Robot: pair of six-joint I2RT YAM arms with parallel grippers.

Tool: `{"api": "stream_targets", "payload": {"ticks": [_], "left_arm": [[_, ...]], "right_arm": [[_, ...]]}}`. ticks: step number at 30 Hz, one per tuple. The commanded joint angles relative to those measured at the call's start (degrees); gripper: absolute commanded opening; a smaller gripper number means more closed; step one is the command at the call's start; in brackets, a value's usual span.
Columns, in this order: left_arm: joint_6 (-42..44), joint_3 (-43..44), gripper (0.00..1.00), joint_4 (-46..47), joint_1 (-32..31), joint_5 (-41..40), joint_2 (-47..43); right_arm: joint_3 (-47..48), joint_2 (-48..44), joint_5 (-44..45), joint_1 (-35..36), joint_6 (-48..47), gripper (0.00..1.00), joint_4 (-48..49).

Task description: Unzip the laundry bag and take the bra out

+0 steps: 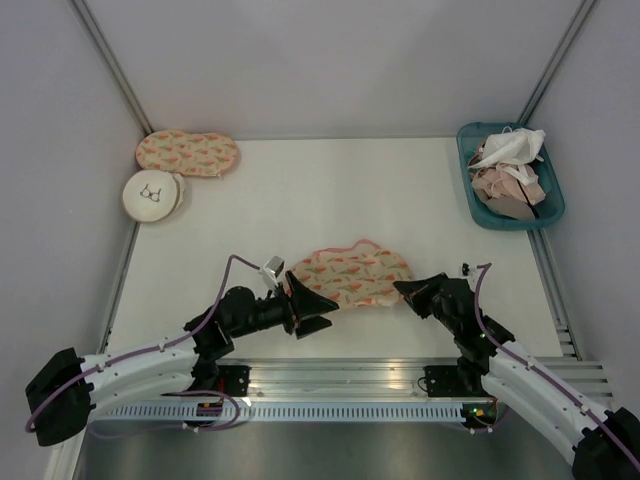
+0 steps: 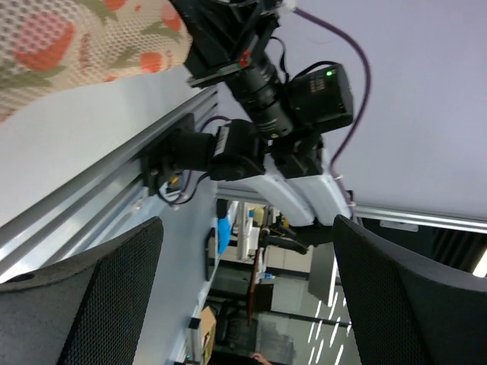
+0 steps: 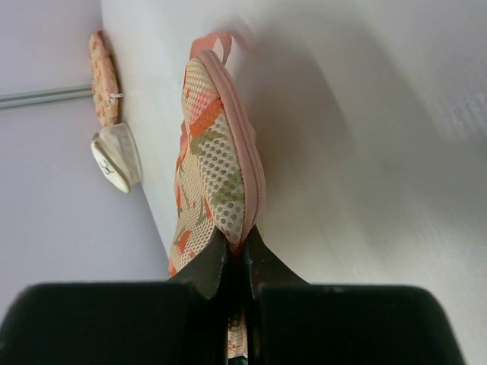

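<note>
My right fingers are pinched on the laundry bag edge, left fingers wide apart beside it. Skimpy grip, so it could slip once I start tugging.

**Robotics Lab Test Cell**

Plain pale panels and slanted metal frame posts are enclosing a white surface. An aluminium rail is carrying two cabled robot arms along its near edge. Beyond the rig, the left wrist camera is catching what is probably an open workroom, blurred, with strip lights glowing overhead.
</note>
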Motion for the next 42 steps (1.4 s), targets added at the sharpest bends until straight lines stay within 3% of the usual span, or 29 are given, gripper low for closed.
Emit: {"api": "stream_targets", "payload": {"ticks": [1, 5, 11, 21, 30, 33, 34, 37, 42], "left_arm": [[-7.1, 0.6, 0.95, 6.6, -3.2, -9.5, -1.2], [-9.6, 3.0, 0.95, 5.9, -5.9, -9.8, 6.2], [-12.9, 4.4, 0.95, 13.4, -11.3, -14.1, 15.3], [-10.4, 8.6, 0.95, 11.9, -11.5, -21.7, 21.2], [-10.9, 10.9, 0.92, 11.0, -11.5, -20.0, 26.4], [-10.9, 11.2, 0.91, 10.9, -11.5, -20.3, 26.6], [-10.3, 11.1, 0.91, 11.0, -11.5, -20.5, 26.3], [-8.6, 11.8, 0.9, 7.8, -11.5, -20.7, 23.8], [-6.8, 11.8, 0.9, 1.5, -11.5, -22.8, 17.2]], "right_arm": [[0.0, -2.9, 2.6, 2.1, 7.2, 0.01, 5.3], [-0.4, -4.8, 6.1, 4.6, 10.0, 0.0, 6.2], [1.5, -3.4, 9.0, 8.4, 10.5, 0.0, 5.3], [0.7, -3.2, 9.1, 11.3, 8.6, 0.0, 10.0], [4.5, -2.8, 4.6, 11.4, 1.8, 0.0, 9.1], [7.3, -3.3, 5.3, 11.4, -1.6, 0.0, 3.7], [9.9, -3.5, 6.6, 11.4, -2.5, 0.0, -3.6], [11.8, -6.0, 17.6, 11.4, -1.8, 0.0, -16.5], [8.4, -13.3, 38.1, 11.4, 13.3, 0.0, -29.3]]}}
